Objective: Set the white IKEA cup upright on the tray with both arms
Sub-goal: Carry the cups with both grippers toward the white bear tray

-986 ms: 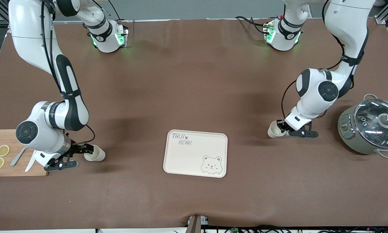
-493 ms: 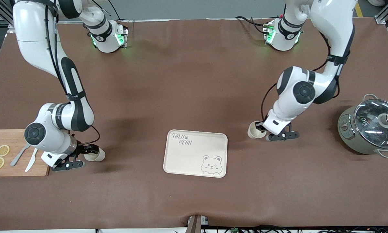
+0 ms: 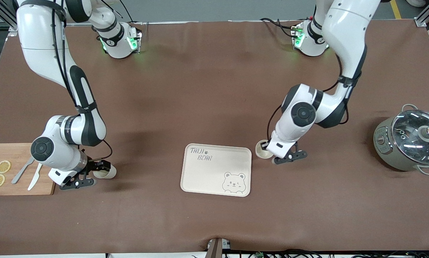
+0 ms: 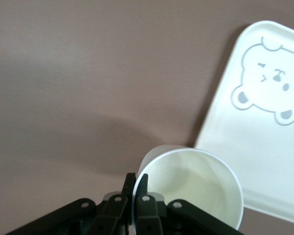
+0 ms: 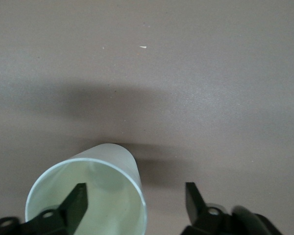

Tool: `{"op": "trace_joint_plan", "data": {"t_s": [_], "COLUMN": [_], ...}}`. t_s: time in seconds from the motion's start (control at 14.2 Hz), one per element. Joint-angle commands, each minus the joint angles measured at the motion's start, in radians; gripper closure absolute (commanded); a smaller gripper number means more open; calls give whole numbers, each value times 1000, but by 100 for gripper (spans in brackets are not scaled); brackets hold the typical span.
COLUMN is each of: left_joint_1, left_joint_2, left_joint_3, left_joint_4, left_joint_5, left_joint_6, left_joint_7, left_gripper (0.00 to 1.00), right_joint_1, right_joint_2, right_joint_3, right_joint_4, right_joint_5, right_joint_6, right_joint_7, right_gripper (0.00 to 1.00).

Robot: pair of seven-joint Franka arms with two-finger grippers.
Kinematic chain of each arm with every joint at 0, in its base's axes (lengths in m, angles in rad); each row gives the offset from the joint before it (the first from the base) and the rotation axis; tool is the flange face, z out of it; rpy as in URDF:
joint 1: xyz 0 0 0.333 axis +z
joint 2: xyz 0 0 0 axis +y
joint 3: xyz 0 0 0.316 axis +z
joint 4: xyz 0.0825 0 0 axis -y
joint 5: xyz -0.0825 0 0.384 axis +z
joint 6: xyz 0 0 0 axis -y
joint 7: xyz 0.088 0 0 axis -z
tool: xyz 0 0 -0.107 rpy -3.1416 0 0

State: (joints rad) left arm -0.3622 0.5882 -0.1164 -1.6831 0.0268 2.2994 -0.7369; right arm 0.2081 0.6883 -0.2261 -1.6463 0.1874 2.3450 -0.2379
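Left tool (image 3: pixel 270 152) is clamped on the rim of a white cup (image 3: pixel 261 150), one finger inside the mouth and one outside against the wall, as the left wrist view shows (image 4: pixel 135 178) with the cup's pale interior (image 4: pixel 193 188) just past the fingertips. This cup hangs low over the tabletop (image 3: pixel 214 89), just off the rim of the tray (image 3: pixel 214 175) at about the tray's two o'clock in the front view; whether its base touches the tabletop cannot be told. In the left wrist view the cream tray (image 4: pixel 255 161) with its grey bear drawing lies right beside the cup. Right tool (image 3: pixel 99 169) is spread wide at a second white cup (image 3: pixel 106 173), which sits on the tabletop well apart from the tray at its nine o'clock. In the right wrist view the tool (image 5: pixel 134 196) has one finger within that cup's mouth (image 5: pixel 105 208) and the other out over the tabletop clear of the wall, so nothing is pinched. At nine o'clock of that cup lies a wooden cutting board (image 3: pixel 19 152) carrying two lemon slices (image 3: pixel 3 166), a spoon (image 3: pixel 21 172) and a knife (image 3: pixel 34 177). At the tray's three o'clock, toward the left arm's end, stands a grey-green pot (image 3: pixel 386 143) with a glass lid (image 3: pixel 415 134).
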Motion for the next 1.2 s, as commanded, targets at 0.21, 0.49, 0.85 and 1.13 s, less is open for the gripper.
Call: {"op": "trace_joint_plan", "data": {"t_s": [0.21, 0.49, 0.85, 1.13], "left_joint_1": [-27, -47, -79, -109], "left_joint_2": [91, 146, 199, 226], "left_joint_3": [9, 9, 9, 15], "left_joint_4": [158, 221, 289, 327], "left_joint_5": [16, 13, 10, 12], "left_joint_6": [-72, -72, -72, -72], "left_joint_7": [-62, -110, -165, -202], "left_gripper": [100, 100, 100, 100], "right_joint_1": [-22, -22, -15, -15], "right_joint_2": [-7, -7, -16, -50], "right_joint_3": [8, 13, 14, 13], "right_joint_4": [-3, -3, 5, 149], "right_joint_5": [79, 79, 79, 81], "right_joint_6": [0, -3, -10, -263], "right_joint_7": [-11, -11, -9, 3], "right_gripper": [52, 88, 100, 100]}}
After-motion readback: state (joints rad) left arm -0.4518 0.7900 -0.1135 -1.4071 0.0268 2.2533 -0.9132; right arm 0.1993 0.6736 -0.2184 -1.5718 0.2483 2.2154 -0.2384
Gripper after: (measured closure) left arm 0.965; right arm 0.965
